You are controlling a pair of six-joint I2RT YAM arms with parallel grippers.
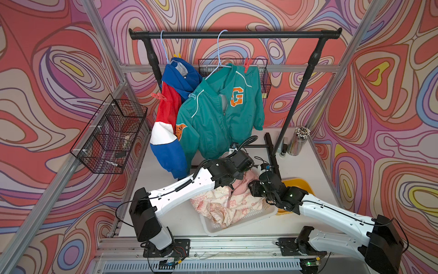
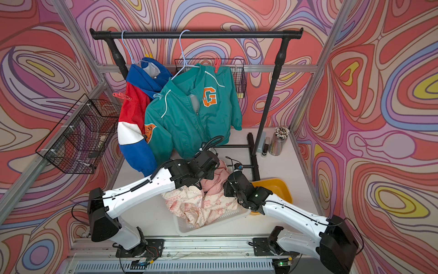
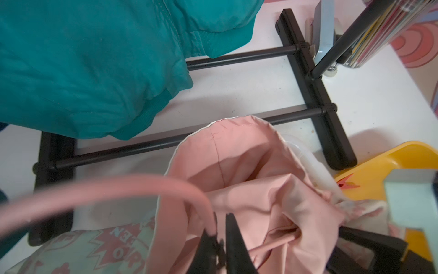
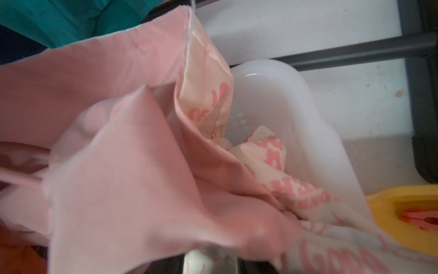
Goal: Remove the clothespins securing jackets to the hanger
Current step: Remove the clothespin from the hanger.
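— Nearest the arms?
— White basket (image 1: 213, 229) on the worktop (image 1: 305, 163), pink-and-cream jacket (image 1: 220, 206) heaped inside. Left hand (image 3: 220, 227) low over it, by a pink hanger (image 3: 94, 189), jaws nearly together; gripping or not, cannot tell. Right hand (image 1: 254, 188) sunk in cloth; likewise cannot tell.
— Clothespins?
— Red-orange clothespin (image 4: 424, 219) in the yellow tray (image 1: 296, 183) alongside. Farther back, under the rail (image 1: 237, 35): red clothespin (image 1: 247, 64) and light blue clothespin (image 1: 192, 95) on the teal jacket (image 1: 213, 118); red sleeve clothespin (image 1: 158, 96) and yellow clothespin (image 1: 178, 56) on the blue-red-white jacket (image 1: 166, 142).

Matt cloth jacket (image 4: 123, 166) fills glossy plastic basket (image 4: 296, 113).
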